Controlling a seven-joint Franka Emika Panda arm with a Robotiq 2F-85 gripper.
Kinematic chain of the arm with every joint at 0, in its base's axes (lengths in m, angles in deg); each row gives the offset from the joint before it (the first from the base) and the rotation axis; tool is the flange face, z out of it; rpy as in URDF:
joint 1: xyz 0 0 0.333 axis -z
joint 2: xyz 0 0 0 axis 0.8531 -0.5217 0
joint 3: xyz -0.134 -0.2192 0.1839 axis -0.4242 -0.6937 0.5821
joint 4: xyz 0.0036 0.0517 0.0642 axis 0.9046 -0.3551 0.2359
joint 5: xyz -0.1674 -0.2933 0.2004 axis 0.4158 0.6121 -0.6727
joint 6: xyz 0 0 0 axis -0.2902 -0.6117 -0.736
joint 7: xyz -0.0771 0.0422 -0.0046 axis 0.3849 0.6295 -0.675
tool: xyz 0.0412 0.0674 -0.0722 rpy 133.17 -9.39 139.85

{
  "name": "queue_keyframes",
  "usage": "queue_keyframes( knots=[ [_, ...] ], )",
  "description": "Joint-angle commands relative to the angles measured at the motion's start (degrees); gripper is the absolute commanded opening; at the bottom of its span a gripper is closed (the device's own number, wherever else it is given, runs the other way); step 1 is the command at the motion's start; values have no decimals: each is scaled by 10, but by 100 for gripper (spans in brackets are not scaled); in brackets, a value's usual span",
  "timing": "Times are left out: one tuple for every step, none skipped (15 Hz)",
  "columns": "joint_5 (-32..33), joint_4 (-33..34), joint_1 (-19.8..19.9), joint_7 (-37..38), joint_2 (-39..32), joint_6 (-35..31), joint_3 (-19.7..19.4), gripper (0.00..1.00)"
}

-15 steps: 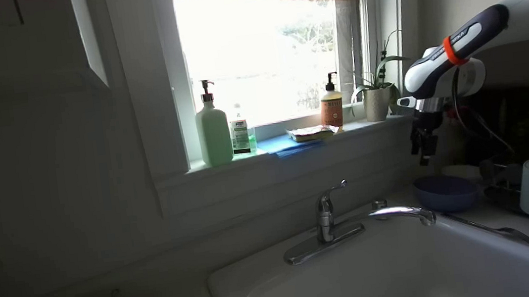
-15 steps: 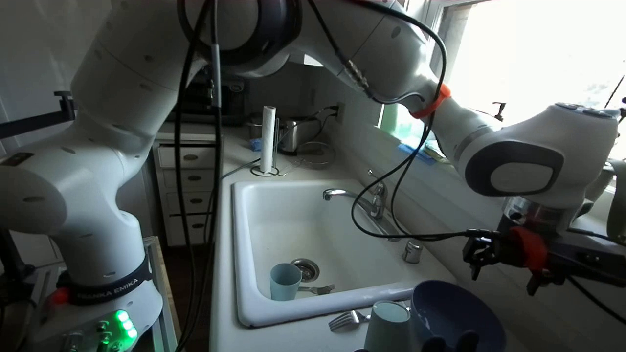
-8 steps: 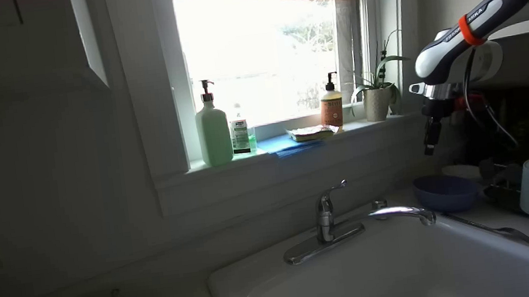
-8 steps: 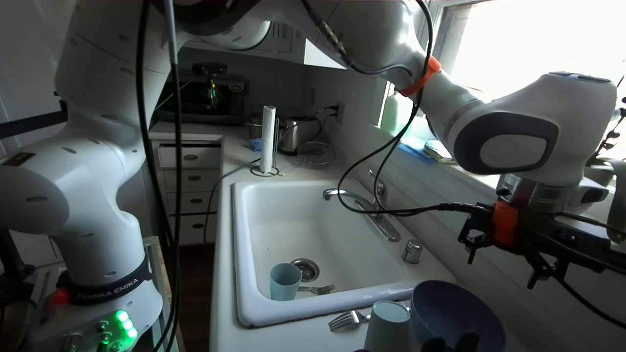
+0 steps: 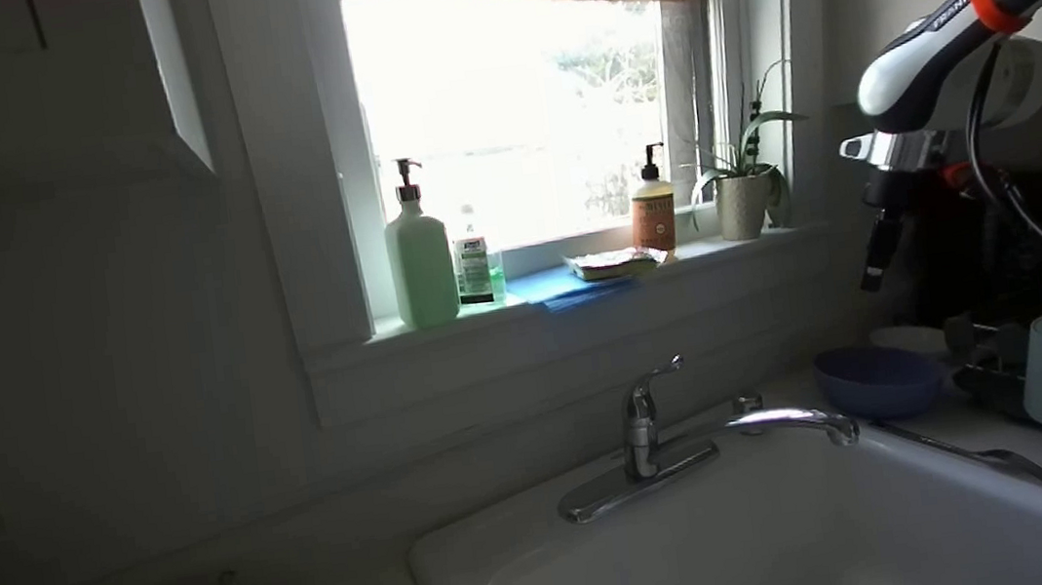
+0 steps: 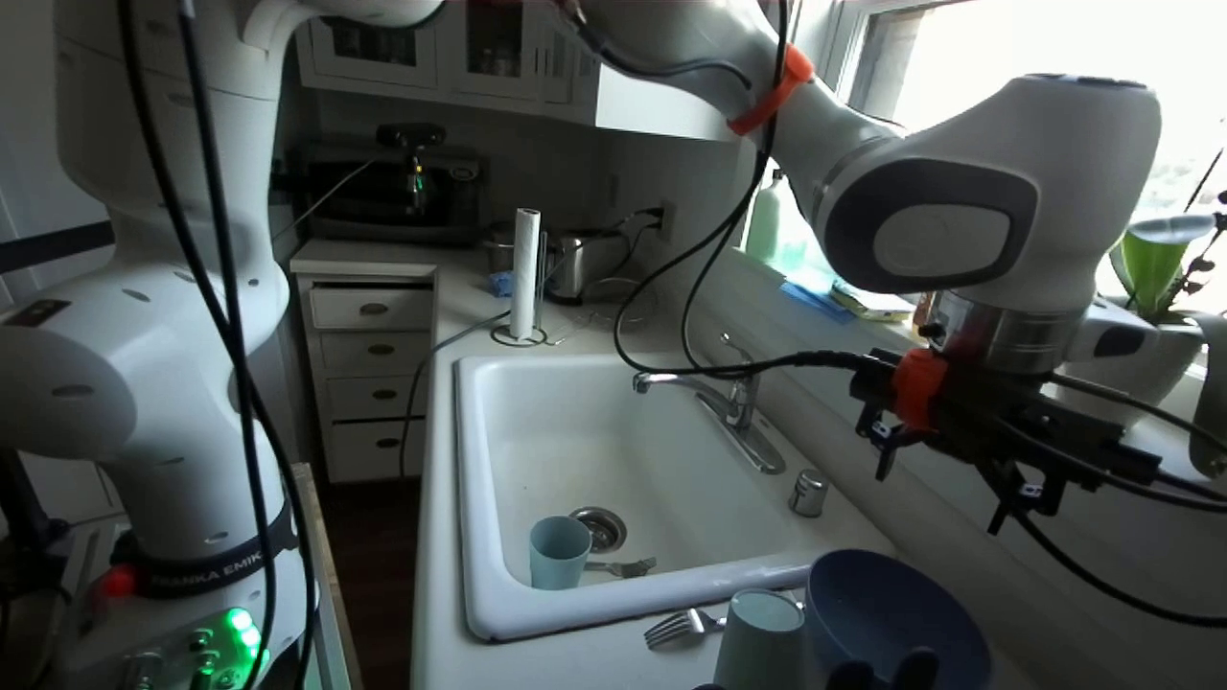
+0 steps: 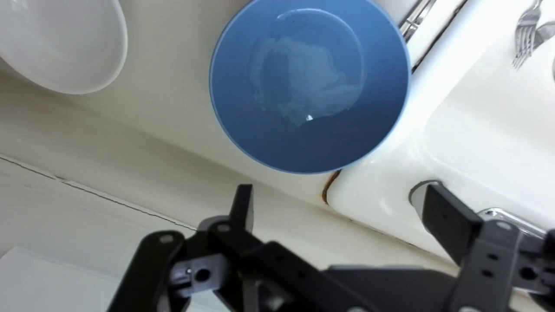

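Note:
My gripper [image 7: 340, 193] is open with nothing between its fingers; its two black fingertips stand wide apart. It hangs in the air over the back of the counter. A blue bowl [image 7: 312, 143] is nearest, below and just ahead of the fingers in the wrist view, and not touched. In both exterior views the gripper [image 5: 871, 280] [image 6: 939, 501] is well above this bowl [image 5: 878, 389] [image 6: 891, 613]. A white bowl [image 7: 65, 47] lies to the blue bowl's left in the wrist view. An upturned pale cup [image 6: 762, 642] and a fork [image 6: 682, 628] are beside the blue bowl.
The white sink [image 6: 474, 479] holds a light-blue cup [image 6: 559, 551] and a fork [image 6: 628, 567]. A chrome faucet [image 5: 640, 436] and a chrome cap [image 6: 808, 494] rise behind it. A green pump bottle [image 5: 422, 264], an orange soap bottle [image 5: 653, 217] and a potted plant [image 5: 740, 207] line the windowsill.
The arm has lifted and drawn away from the window wall; the gripper is higher, further right in an exterior view and further left in an exterior view. It has stayed open. The dishes have not moved.

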Motion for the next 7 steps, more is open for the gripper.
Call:
queue_keyframes(
  knots=[
    [-6,-95,-16,-4,86,-50,-11,100],
    [-11,-110,-19,-13,100,-65,-12,100],
    [-3,-52,-20,-2,52,-31,-17,100],
    [-2,-67,-24,-2,66,-40,-20,100],
    [-2,-78,-27,-2,76,-45,-21,100],
    [-2,-85,-29,-2,83,-47,-22,100],
    [-2,-89,-29,-2,86,-48,-22,100]
  ],
)
